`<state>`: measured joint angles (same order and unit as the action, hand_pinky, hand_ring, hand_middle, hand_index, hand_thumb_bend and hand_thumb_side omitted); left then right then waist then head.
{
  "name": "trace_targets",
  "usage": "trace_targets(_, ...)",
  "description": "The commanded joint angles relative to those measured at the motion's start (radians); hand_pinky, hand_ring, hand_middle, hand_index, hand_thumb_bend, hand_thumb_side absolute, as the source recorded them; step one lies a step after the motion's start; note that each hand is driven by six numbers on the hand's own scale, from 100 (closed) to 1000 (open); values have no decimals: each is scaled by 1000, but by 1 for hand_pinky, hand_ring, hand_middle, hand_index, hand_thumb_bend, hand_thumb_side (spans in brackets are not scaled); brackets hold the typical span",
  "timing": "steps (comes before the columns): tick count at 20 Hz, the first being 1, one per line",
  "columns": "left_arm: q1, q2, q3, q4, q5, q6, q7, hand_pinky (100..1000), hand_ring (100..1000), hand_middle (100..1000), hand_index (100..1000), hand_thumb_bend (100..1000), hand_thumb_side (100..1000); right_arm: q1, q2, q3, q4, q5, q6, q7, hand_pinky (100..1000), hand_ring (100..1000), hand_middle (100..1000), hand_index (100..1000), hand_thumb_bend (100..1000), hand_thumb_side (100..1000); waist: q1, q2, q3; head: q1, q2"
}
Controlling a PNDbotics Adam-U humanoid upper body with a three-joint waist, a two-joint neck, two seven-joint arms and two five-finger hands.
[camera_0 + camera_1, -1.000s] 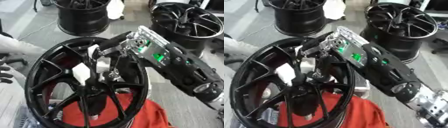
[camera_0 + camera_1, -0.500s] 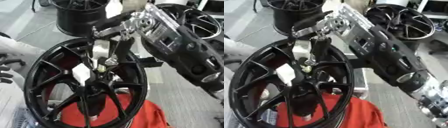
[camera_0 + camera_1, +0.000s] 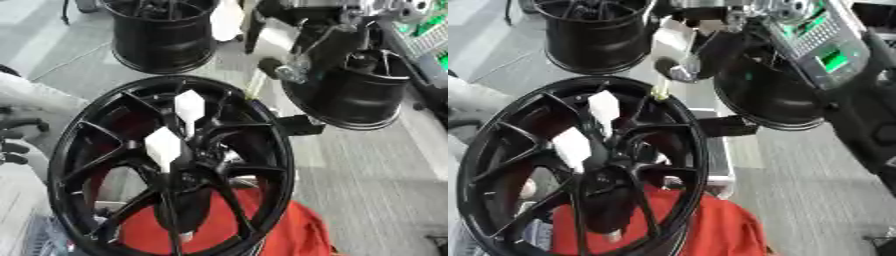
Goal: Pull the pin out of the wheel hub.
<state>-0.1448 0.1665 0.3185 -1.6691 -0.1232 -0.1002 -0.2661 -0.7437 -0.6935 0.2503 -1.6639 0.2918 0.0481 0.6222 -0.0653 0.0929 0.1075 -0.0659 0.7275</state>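
Observation:
The black wheel hub (image 3: 131,165) stands tilted at centre left, with two white block-headed pins standing in its centre. My right hand (image 3: 710,50) is raised above the hub's upper right rim, its fingers curled. A thin pale pin (image 3: 255,86) hangs from those fingers, and its yellowish tip (image 3: 660,92) is just over the rim, clear of the hub's centre. Dark fingers of my left hand (image 3: 13,147) show at the left edge beside the rim, below a white shape; their pose is unclear.
A second black wheel (image 3: 162,35) stands at the top left and a third wheel (image 3: 359,100) is at the right, behind my right hand. A red cloth (image 3: 289,235) lies under the hub. A black block (image 3: 297,125) juts out at the rim's right side.
My right hand has risen from the hub's centre to above its upper rim, drawing the thin pin up and out with it. The hub stays put.

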Motion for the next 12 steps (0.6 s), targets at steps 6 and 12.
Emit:
trace_targets(6,-12,15,17,-21,-1,-4,15,535,589,633,821,100,723,375,-6,-289,216,56,94,-380,288,415,580,761,100,100,22,0,-11,15,-20)
trace_targets(12,-9,10,21,-20,-2,-4,19,535,589,633,821,100,725,538,99,-419,310,124,141,-569,840,838,880,937,216,438,26,0,-21,21,-16)
